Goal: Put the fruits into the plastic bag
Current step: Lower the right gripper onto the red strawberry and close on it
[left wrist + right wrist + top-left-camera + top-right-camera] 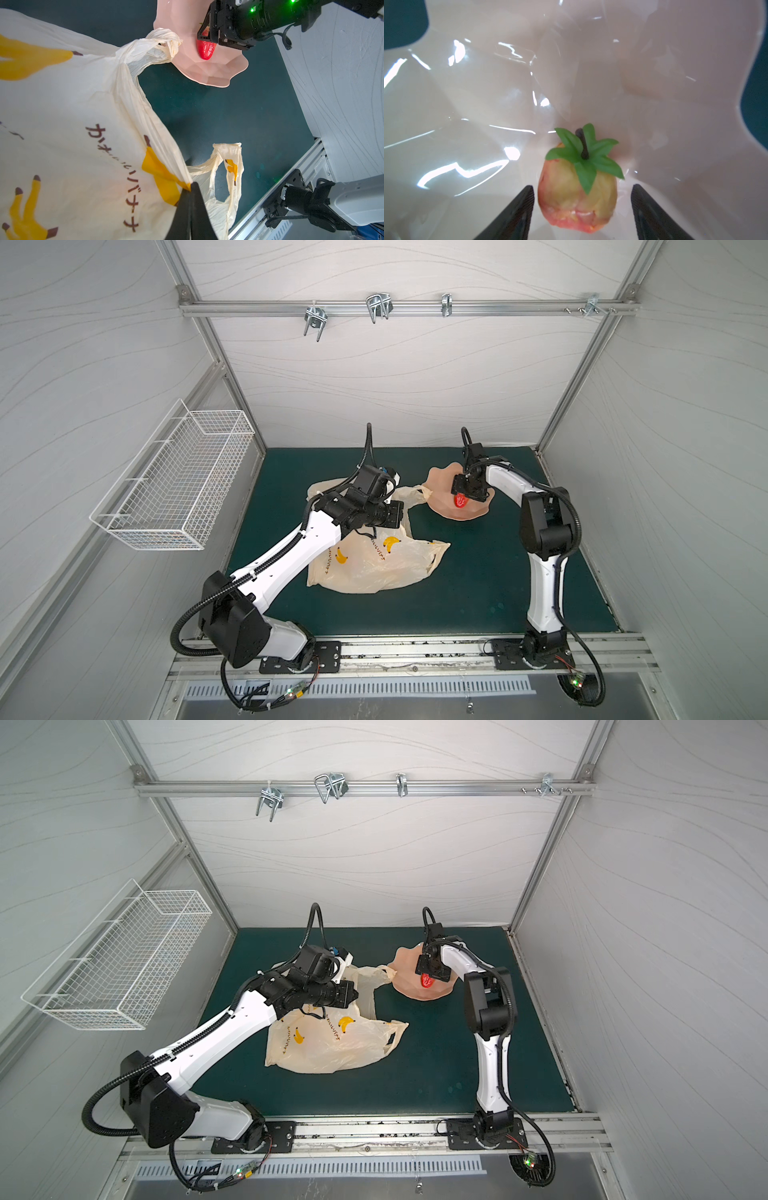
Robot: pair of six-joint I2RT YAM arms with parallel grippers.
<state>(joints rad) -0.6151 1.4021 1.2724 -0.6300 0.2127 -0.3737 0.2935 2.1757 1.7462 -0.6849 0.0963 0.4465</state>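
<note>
Right end effector fingers fill the foreground of the rt wrist view, spread apart w/ the strawberry between them. Gap each side, nothing gripped yet. Strawberry sits low in the dish, leaf cap + dark stem pointing away from the fingers. Skin here reads pale yellow-green up top, red at the base. To pick well I'd go a bit deeper so the pads meet the widest part below the leaves, close gently, then lift straight up clear of the dish rim. Glossy dish, so the strawberry prob. slides if nudged off-centre.

Left wrist view: left end effector fingers together, clamped on the plastic bag edge, film drawn taut to the tip. One handle loop reaches the dish rim; touching or just over it, can't tell. Strawberry looks glossy deep red from here. I'd want the mouth lifted + facing the dish before any drop. The opening isn't visible to me.

Both top views: plastic bag lies crumpled on the surface just beside the dish. It's cream, semi-clear, w/ yellow banana print. No other fruit in sight; what's in the plastic bag I can't tell.
</note>
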